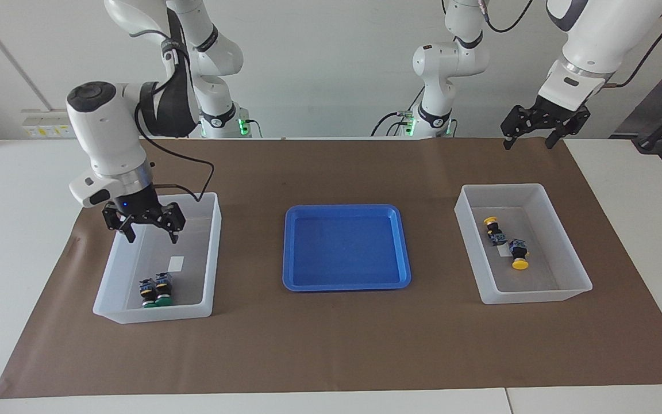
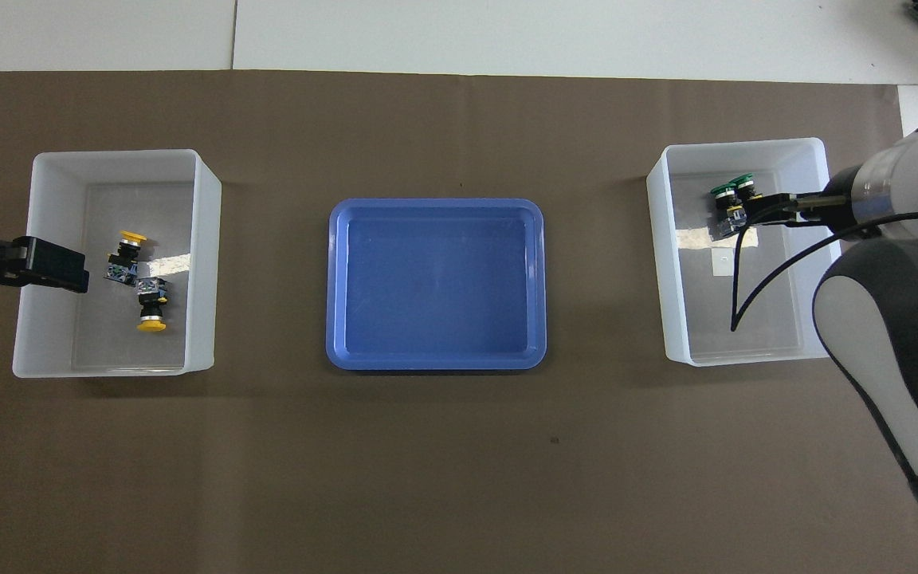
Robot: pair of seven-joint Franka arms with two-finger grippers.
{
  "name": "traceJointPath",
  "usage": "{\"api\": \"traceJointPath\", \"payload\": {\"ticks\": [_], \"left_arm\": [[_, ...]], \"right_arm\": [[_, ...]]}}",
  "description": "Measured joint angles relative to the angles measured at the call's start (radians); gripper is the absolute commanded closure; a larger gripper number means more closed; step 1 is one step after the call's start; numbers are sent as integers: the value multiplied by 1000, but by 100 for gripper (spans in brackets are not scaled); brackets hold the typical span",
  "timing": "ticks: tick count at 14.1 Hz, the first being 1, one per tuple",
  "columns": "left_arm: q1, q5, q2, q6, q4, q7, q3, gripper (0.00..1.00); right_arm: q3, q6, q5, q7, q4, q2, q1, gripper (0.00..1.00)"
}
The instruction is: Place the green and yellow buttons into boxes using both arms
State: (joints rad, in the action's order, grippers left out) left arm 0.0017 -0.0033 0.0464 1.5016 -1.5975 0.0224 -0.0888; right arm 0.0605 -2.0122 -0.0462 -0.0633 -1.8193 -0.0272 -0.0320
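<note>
A brown mat (image 1: 331,345) covers the table. At its middle lies a blue tray (image 1: 347,284). My two boxes sit at either end: the one (image 1: 204,253) at my right arm's end holds both green buttons (image 1: 156,290), lying side by side, touching, in the part of the box farthest from me. The other box (image 1: 572,276) at my left arm's end holds both yellow buttons (image 1: 506,241), lying close together near its middle. My right gripper (image 1: 148,227) hangs above its box, jaws spread wide, holding nothing. My left gripper (image 1: 538,129) is raised over its box, jaws likewise wide apart and empty.
</note>
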Motion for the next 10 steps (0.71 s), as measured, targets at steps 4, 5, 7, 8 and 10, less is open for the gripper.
{"api": "traceJointPath", "payload": {"ticks": [4, 5, 7, 8, 10], "left_arm": [[0, -20, 3, 0, -6, 0, 5, 0], [0, -24, 4, 0, -6, 0, 8, 0], [0, -33, 6, 1, -5, 0, 14, 0], [0, -33, 7, 1, -5, 0, 16, 0], [0, -33, 9, 1, -5, -1, 14, 0]], "right_arm": [[0, 221, 38, 0, 107, 50, 13, 0], [0, 257, 38, 0, 128, 50, 13, 0], [0, 325, 39, 0, 160, 49, 13, 0], [0, 352, 39, 0, 174, 47, 13, 0], [0, 387, 39, 0, 191, 42, 13, 0]]}}
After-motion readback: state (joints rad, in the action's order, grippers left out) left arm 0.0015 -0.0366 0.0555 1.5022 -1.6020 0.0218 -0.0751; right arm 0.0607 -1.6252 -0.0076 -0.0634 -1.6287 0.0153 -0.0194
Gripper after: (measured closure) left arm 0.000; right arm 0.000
